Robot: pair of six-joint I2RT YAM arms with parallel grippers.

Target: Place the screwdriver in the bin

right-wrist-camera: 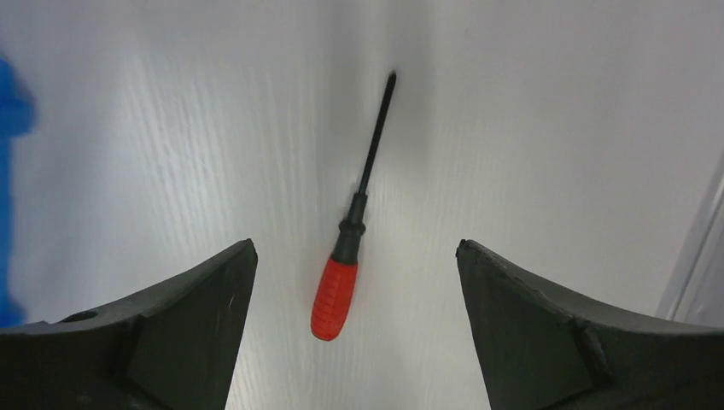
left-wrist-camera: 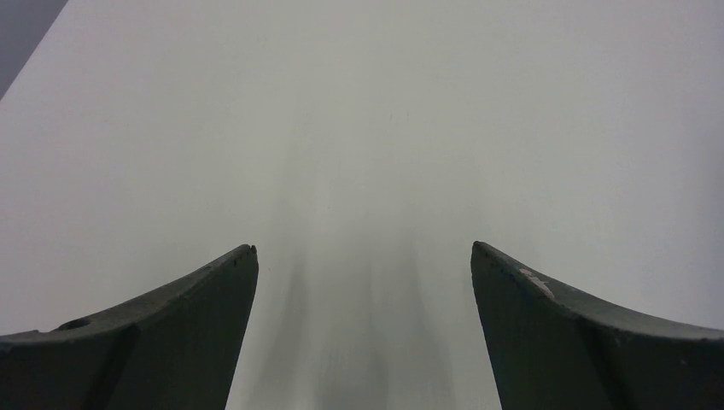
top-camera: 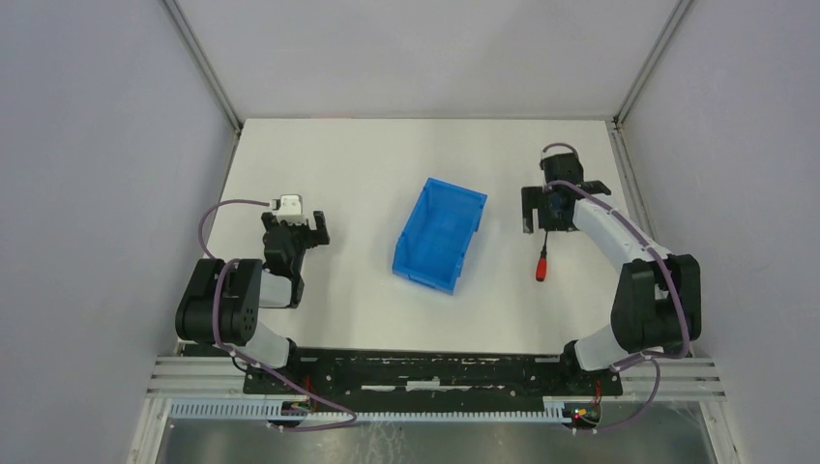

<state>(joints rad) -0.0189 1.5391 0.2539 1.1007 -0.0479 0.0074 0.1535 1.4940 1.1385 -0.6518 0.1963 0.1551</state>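
The screwdriver (top-camera: 543, 261), with a red handle and thin black shaft, lies on the white table to the right of the bin (top-camera: 440, 235). The bin is bright blue, open-topped and stands mid-table. My right gripper (top-camera: 561, 205) is open above the screwdriver's shaft end. In the right wrist view the screwdriver (right-wrist-camera: 335, 290) lies between the open fingers of the gripper (right-wrist-camera: 354, 245), handle nearest, untouched. A blurred edge of the bin (right-wrist-camera: 8, 111) shows at the left. My left gripper (top-camera: 295, 230) is open and empty left of the bin; its wrist view (left-wrist-camera: 363, 248) shows only bare table.
Grey walls and metal frame posts (top-camera: 203, 68) enclose the table on three sides. The table's right edge rail (right-wrist-camera: 691, 256) runs close to my right gripper. The arm bases sit on a black rail (top-camera: 425, 372) at the near edge.
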